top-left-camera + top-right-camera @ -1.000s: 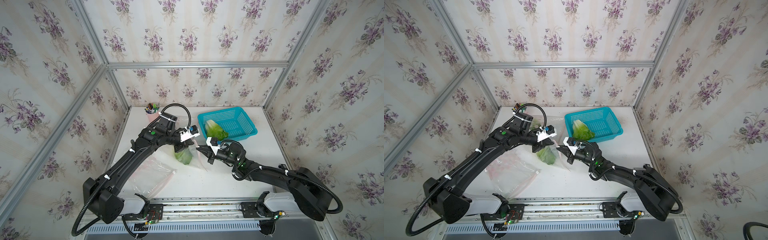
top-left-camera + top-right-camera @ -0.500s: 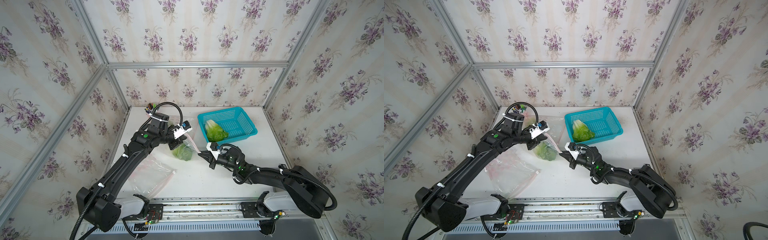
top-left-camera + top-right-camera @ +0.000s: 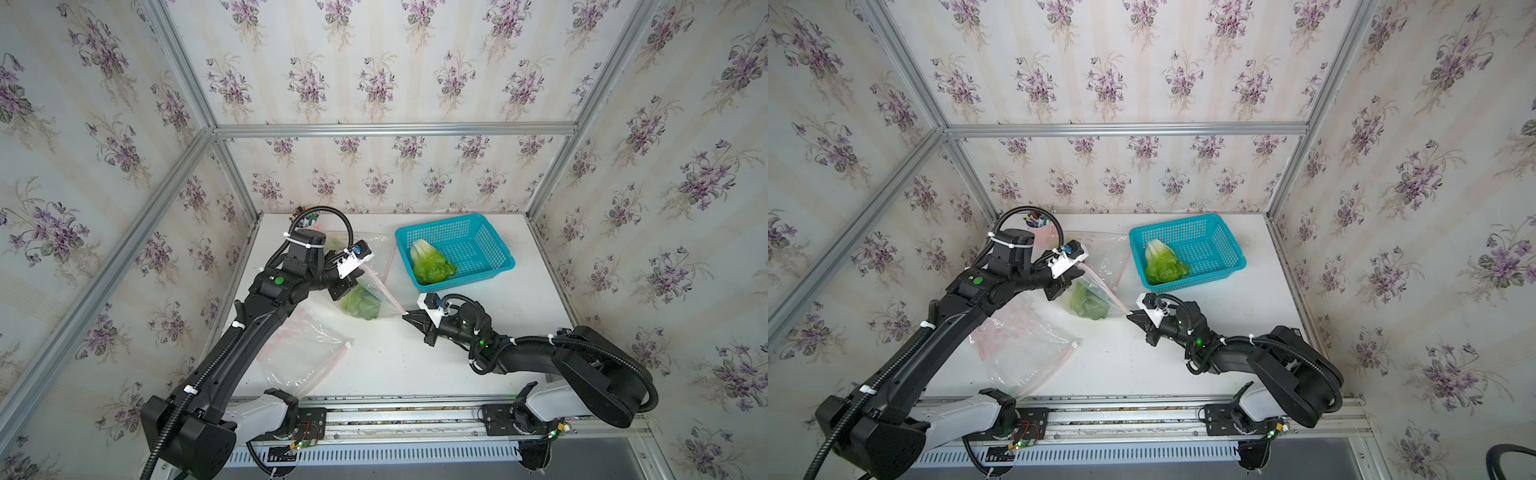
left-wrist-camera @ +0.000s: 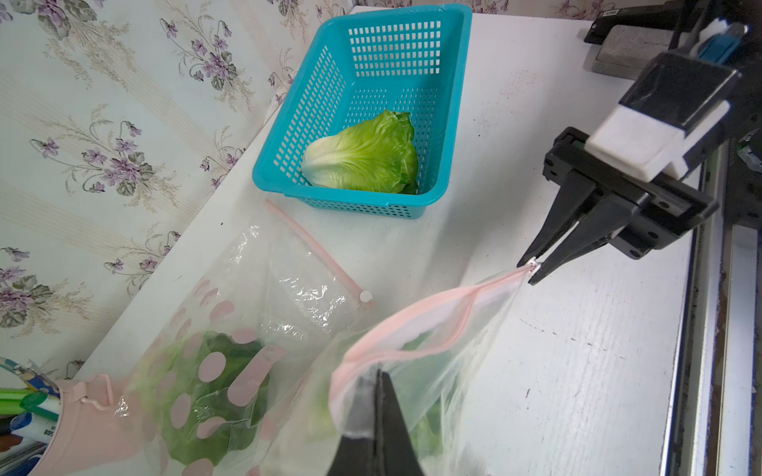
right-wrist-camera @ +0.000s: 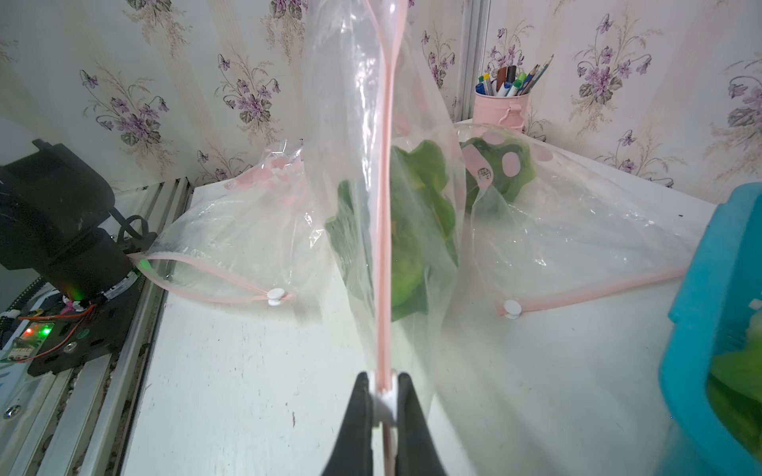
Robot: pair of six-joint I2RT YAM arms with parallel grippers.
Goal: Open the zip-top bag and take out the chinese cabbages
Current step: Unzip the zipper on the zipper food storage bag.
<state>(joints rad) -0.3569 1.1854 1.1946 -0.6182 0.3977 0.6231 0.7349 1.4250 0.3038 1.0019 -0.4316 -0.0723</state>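
Note:
A clear zip-top bag (image 3: 380, 291) with a pink zip strip hangs stretched between my two grippers. My left gripper (image 4: 377, 373) is shut on the bag's rim at one end. My right gripper (image 5: 383, 383) is shut on the white slider (image 5: 384, 402) at the other end, also seen in both top views (image 3: 405, 315) (image 3: 1128, 313). Between them the two pink strips stand parted. One chinese cabbage (image 5: 416, 230) lies inside the held bag. A second cabbage (image 3: 430, 264) lies in the blue basket (image 3: 494, 241). A third cabbage (image 4: 206, 391) sits in a pink-dotted bag behind.
An empty clear bag (image 3: 307, 353) lies flat at the front left beside the left arm. A pink pen cup (image 5: 501, 107) stands in the back left corner. The basket (image 4: 288, 193) is at the back right, close to the held bag. Metal rails run along the table's front edge.
The grippers have drawn apart: the right one slid toward the front right with the slider, the left one moved back and left. The zip strip is now taut and parted.

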